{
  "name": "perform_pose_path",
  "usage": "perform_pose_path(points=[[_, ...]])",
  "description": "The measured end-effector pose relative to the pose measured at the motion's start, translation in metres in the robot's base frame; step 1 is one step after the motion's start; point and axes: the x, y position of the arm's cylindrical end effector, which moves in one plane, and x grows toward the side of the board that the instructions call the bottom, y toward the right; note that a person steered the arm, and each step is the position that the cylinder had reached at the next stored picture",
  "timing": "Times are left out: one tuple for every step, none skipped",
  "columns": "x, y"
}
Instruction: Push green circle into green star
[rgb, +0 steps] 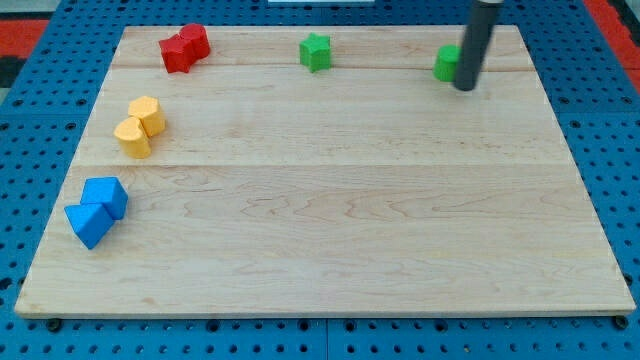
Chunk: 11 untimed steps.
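Observation:
The green circle sits near the view's top right of the wooden board, partly hidden behind my rod. The green star sits near the top middle, well to the left of the circle. My tip is on the board just right of and slightly below the green circle, touching or nearly touching its right side.
Two red blocks sit together at the top left. Two yellow blocks sit at the left. Two blue blocks sit at the lower left. The board's top edge runs just above the green blocks.

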Motion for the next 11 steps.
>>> perform_pose_path(points=[[-0.030,0.028],[-0.058,-0.003],[-0.031,-0.024],[-0.023,0.004],[-0.065,-0.068],[-0.061,-0.085],[-0.036,-0.052],[-0.040,-0.111],[-0.056,-0.170],[-0.056,-0.161],[-0.038,-0.131]])
